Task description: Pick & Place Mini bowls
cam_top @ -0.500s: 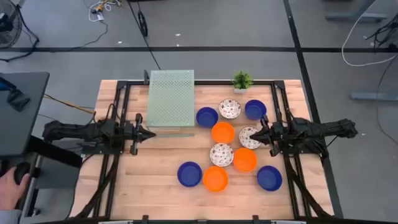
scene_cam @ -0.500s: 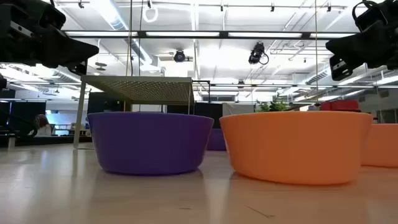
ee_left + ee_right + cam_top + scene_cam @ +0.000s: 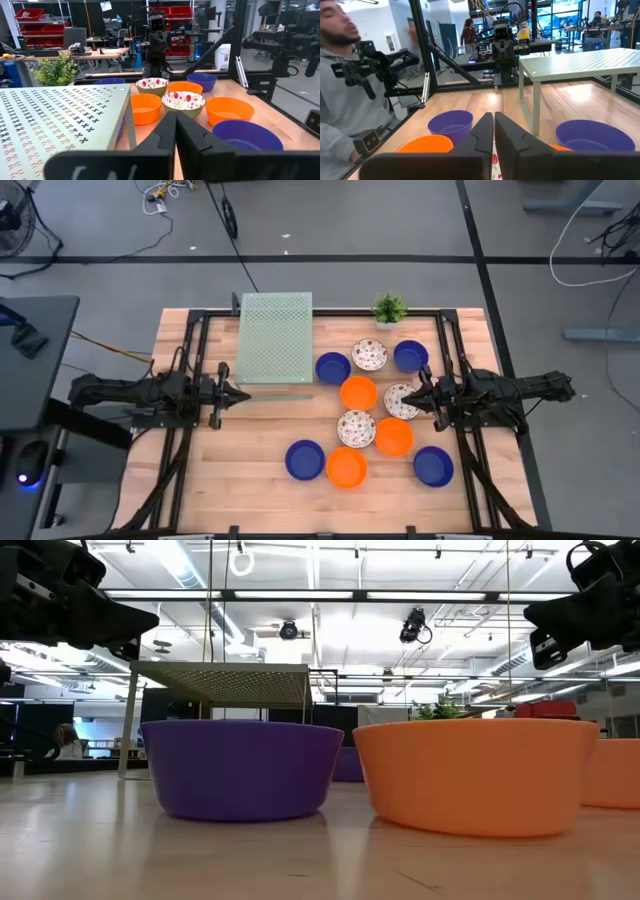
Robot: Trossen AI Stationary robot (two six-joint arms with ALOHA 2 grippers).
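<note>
With both arms hovering, fingers clenched on nothing, the right gripper [image 3: 417, 397] (just over a speckled bowl [image 3: 399, 401]) should open wide before dropping onto a rim among the mini bowls [image 3: 358, 393] clustered on the worktop [image 3: 250, 450], while the left gripper [image 3: 245, 393] waits beside the mesh rack [image 3: 275, 337].

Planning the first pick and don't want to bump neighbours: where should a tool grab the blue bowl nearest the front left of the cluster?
Probably the rim of the blue bowl, on its left side, coming straight down. It sits upright with its mouth open, so one finger can go inside the thin wall and one outside. An orange bowl crowds its right side, while the wood to its left is bare.
</note>
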